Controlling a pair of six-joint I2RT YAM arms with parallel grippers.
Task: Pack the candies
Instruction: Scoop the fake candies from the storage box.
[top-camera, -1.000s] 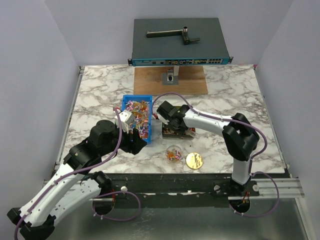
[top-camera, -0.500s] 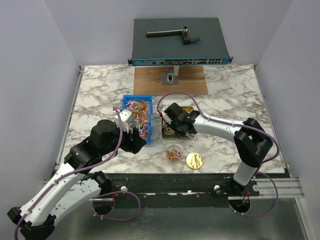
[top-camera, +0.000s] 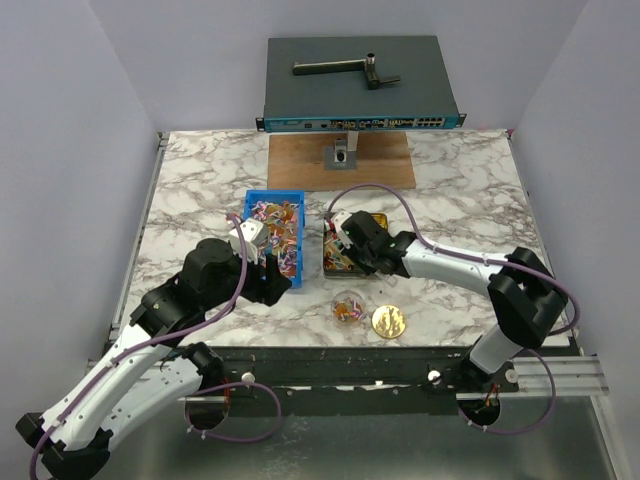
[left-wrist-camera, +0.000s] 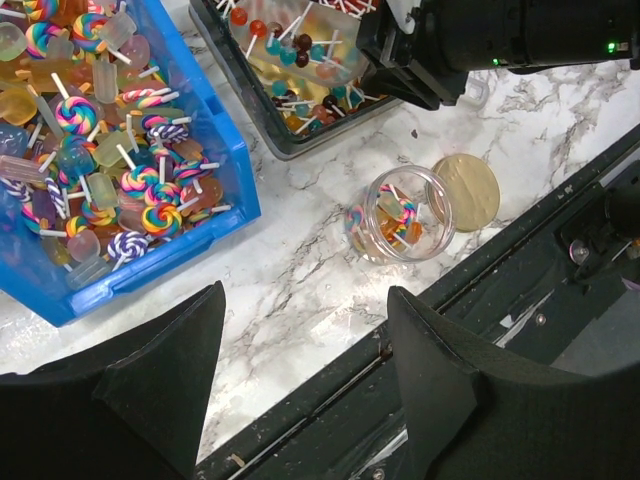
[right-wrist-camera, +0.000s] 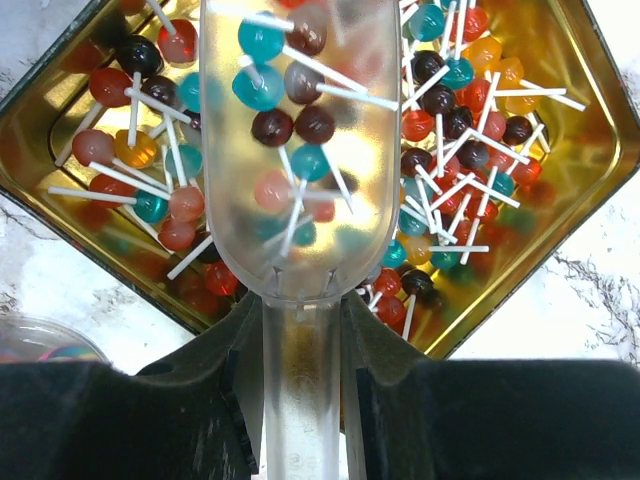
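Note:
The candies are small lollipops on white sticks. Swirl candies (left-wrist-camera: 110, 150) fill a blue bin (top-camera: 275, 193). Round ones (right-wrist-camera: 470, 130) lie in a gold tin (right-wrist-camera: 560, 90), which the top view shows right of the blue bin as the tin (top-camera: 335, 268). My right gripper (right-wrist-camera: 300, 330) is shut on the handle of a clear plastic scoop (right-wrist-camera: 300, 180). The scoop holds several candies above the tin. A clear jar (left-wrist-camera: 405, 215) with a few candies stands near the front edge, beside a gold lid (left-wrist-camera: 470, 190). My left gripper (left-wrist-camera: 305, 300) is open and empty, hovering near the bin's front corner.
A grey network box (top-camera: 360, 80) and a wooden board (top-camera: 340, 160) stand at the back. The dark front rail of the table (left-wrist-camera: 420, 340) runs in front of my left fingers. My right arm (top-camera: 450, 262) reaches across from the right.
My right gripper with the scoop has stayed over the tin, and its elbow has swung out to the right. The left arm has stayed put.

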